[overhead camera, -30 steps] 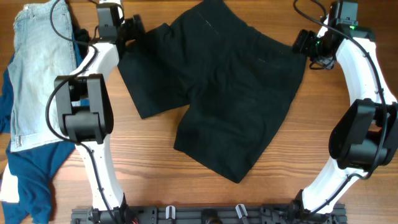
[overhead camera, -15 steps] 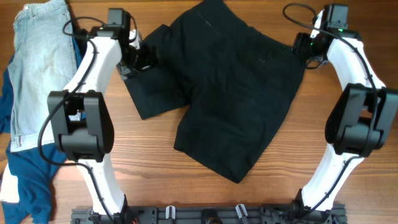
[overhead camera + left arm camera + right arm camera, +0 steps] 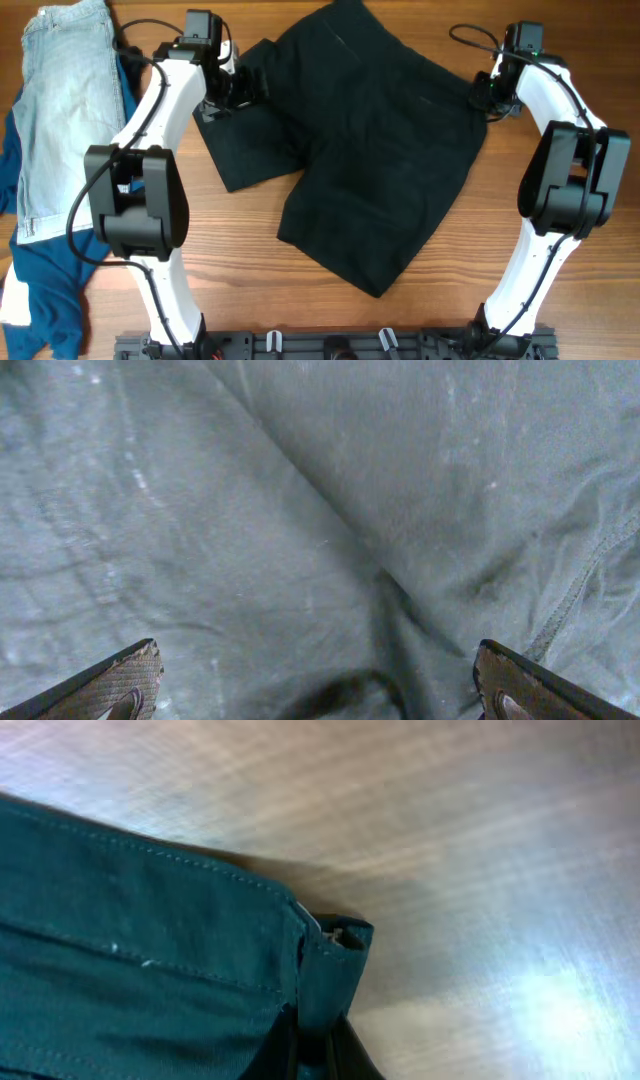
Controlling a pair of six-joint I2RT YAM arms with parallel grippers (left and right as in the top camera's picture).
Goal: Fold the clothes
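Observation:
The clothes, a pair of black shorts (image 3: 370, 140), lie spread flat in the middle of the wooden table, waistband to the upper right and the two legs toward the left and the bottom. My right gripper (image 3: 483, 92) is shut on the waistband corner (image 3: 335, 955) at the shorts' right edge; in the right wrist view the stitched corner is pinched between the dark jaws. My left gripper (image 3: 243, 90) hovers open over the upper left leg, its two ribbed fingertips (image 3: 125, 678) wide apart above wrinkled dark fabric (image 3: 330, 520).
Pale blue denim shorts (image 3: 60, 110) lie at the far left on top of a deep blue garment (image 3: 50, 285). A black rail (image 3: 330, 345) runs along the table's front edge, where both arm bases stand.
The right gripper came down onto the waistband corner and closed on it. The left gripper moved right, from beside the leg's edge to over the fabric, staying open.

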